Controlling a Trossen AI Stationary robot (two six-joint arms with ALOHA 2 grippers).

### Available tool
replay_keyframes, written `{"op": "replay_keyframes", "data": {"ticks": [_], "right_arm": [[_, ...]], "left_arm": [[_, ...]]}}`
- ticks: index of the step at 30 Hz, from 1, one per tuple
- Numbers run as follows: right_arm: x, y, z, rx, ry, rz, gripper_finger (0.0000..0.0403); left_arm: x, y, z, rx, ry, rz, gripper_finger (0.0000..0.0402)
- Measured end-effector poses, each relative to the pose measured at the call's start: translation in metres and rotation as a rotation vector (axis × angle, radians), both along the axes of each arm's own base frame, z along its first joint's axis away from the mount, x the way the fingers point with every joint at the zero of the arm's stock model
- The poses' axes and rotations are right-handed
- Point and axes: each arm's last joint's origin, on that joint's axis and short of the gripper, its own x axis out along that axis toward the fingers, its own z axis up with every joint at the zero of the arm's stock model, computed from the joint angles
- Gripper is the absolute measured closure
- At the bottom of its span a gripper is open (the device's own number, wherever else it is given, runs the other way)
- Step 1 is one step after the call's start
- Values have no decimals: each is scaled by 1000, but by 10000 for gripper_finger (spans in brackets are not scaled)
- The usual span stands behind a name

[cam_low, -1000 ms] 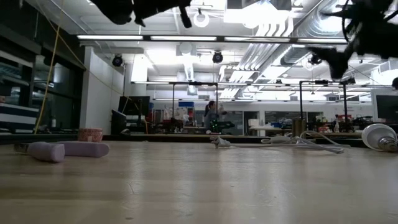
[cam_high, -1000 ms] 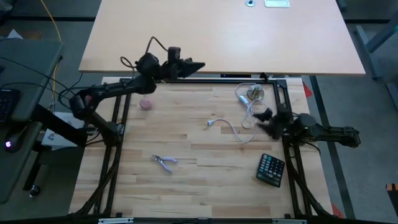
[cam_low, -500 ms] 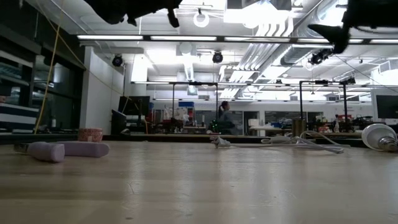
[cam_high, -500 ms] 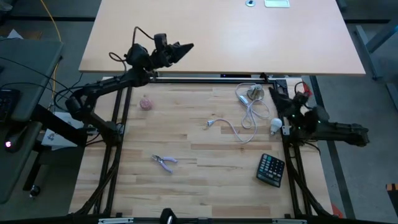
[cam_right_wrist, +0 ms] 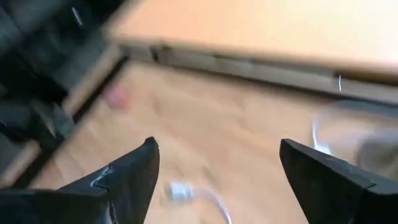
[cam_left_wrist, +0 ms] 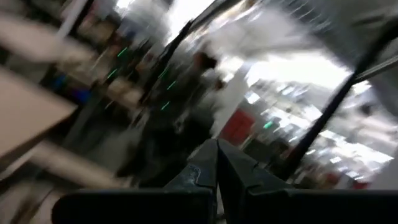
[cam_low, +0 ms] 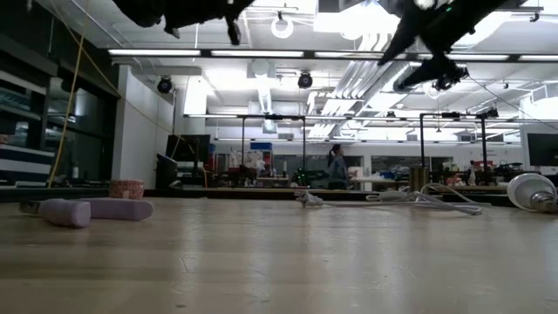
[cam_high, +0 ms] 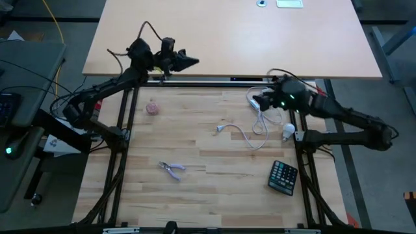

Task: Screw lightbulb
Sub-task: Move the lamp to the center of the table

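The white lightbulb (cam_high: pixel 287 132) lies on its side on the wooden table near the right edge; it also shows in the low view (cam_low: pixel 530 190). The grey socket is mostly hidden under my right gripper (cam_high: pixel 259 103), which hovers open above the table at the far right (cam_right_wrist: pixel 217 149). The socket's white cord (cam_high: pixel 259 125) runs toward the table's middle and ends in a plug (cam_high: pixel 221 129). My left gripper (cam_high: pixel 188 62) is shut and empty, high over the table's far edge at the left (cam_left_wrist: pixel 216 149).
A small pink ball (cam_high: pixel 153 108) lies at the far left. Pliers (cam_high: pixel 172 170) lie near the front middle, and a black calculator (cam_high: pixel 283 177) lies at the front right. A black frame edges the table. A person walks in the room beyond (cam_low: pixel 334 166).
My right gripper has swung from beside the lightbulb toward the far edge and left, ending over the socket. The lightbulb has stayed where it lay. My left gripper has drawn a little toward the left along the far edge.
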Motion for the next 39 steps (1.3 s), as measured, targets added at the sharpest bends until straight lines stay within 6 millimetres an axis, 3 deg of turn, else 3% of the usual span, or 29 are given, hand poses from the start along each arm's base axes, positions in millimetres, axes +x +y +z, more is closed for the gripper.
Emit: {"op": "replay_keyframes", "data": {"ticks": [4,8,14,18,27,31,39], "right_arm": [[13,-30,-7,160,125,2,80],[12,-63,-22,302,286,-251,80],[-4,-118,-41,362,330,-480,80],[-10,-143,-53,381,302,-554,80],[-25,-179,-96,599,290,-687,80],[-22,-183,-113,684,310,-642,80],[-19,-184,-122,674,377,-629,80]], "left_arm": [[-6,-6,-23,-14,255,46,401],[-11,-16,-39,-22,432,55,401],[-7,-26,-46,21,498,39,401],[-5,-28,-46,29,505,54,401],[-5,-27,-46,43,518,100,401],[-5,-27,-46,42,518,100,401],[-5,-27,-46,42,519,103,401]]}}
